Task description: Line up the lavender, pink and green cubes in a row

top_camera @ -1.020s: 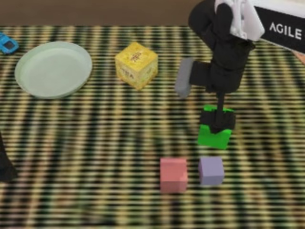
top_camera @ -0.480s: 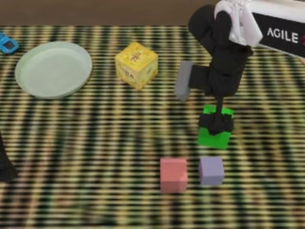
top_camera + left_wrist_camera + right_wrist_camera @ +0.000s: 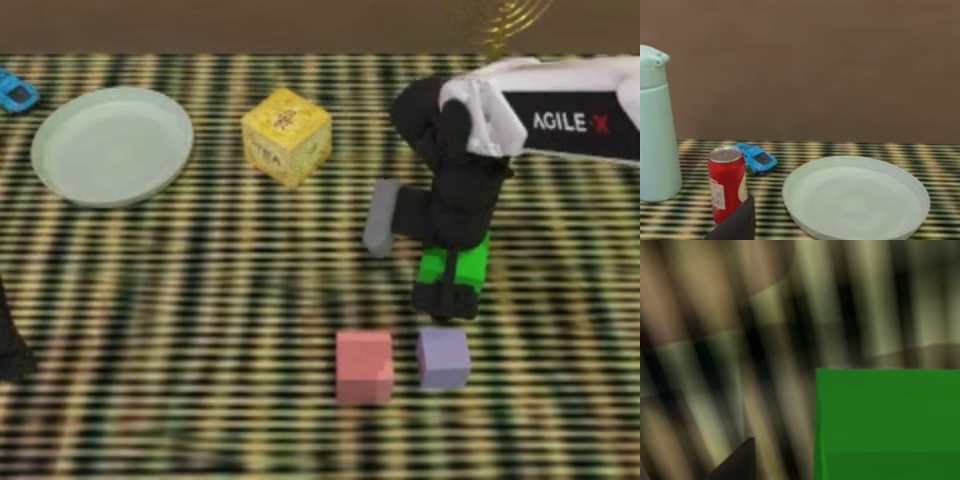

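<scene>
Behind the lavender cube [image 3: 443, 357], the right hand [image 3: 447, 297] is open at the green cube [image 3: 455, 263]; a low carry could knock the lavender or pink cube [image 3: 363, 366] askew.

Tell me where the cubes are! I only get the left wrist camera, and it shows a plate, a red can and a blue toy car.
Observer: In the top view, the pink cube and lavender cube sit side by side, slightly apart, right of centre.
Operator: And the green one?
Observer: The green cube is just behind the lavender one, partly hidden under the right gripper.
Operator: Anything else?
Observer: A yellow cube printed TEA stands right of your plate; the left arm is parked at the left edge.
</scene>
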{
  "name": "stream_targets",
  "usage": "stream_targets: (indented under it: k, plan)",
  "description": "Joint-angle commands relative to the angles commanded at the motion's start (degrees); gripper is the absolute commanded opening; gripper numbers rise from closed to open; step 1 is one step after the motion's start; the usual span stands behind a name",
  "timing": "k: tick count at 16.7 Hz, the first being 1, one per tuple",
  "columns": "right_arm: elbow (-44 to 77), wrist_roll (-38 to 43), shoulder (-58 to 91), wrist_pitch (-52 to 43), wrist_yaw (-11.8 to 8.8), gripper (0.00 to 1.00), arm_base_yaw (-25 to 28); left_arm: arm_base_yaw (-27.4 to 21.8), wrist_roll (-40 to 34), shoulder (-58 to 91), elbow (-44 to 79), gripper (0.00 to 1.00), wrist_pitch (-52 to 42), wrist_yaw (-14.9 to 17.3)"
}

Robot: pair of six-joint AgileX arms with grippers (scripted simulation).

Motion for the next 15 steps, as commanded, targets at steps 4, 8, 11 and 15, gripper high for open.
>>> stream_targets:
  k: [4, 8, 11, 15]
  plan:
    - [-0.09, 0.00, 0.06, 0.15, 0.00, 1.00, 0.00, 0.00, 0.00, 0.00, 0.00, 1.00, 0.00, 0.00]
    - [-0.09, 0.00, 0.06, 0.15, 0.00, 0.70, 0.00, 0.00, 0.00, 0.00, 0.00, 1.00, 0.00, 0.00]
    - [-0.09, 0.00, 0.06, 0.15, 0.00, 0.47, 0.00, 0.00, 0.00, 0.00, 0.00, 1.00, 0.00, 0.00]
    - [-0.09, 0.00, 0.06, 0.15, 0.00, 0.17, 0.00, 0.00, 0.00, 0.00, 0.00, 1.00, 0.00, 0.00]
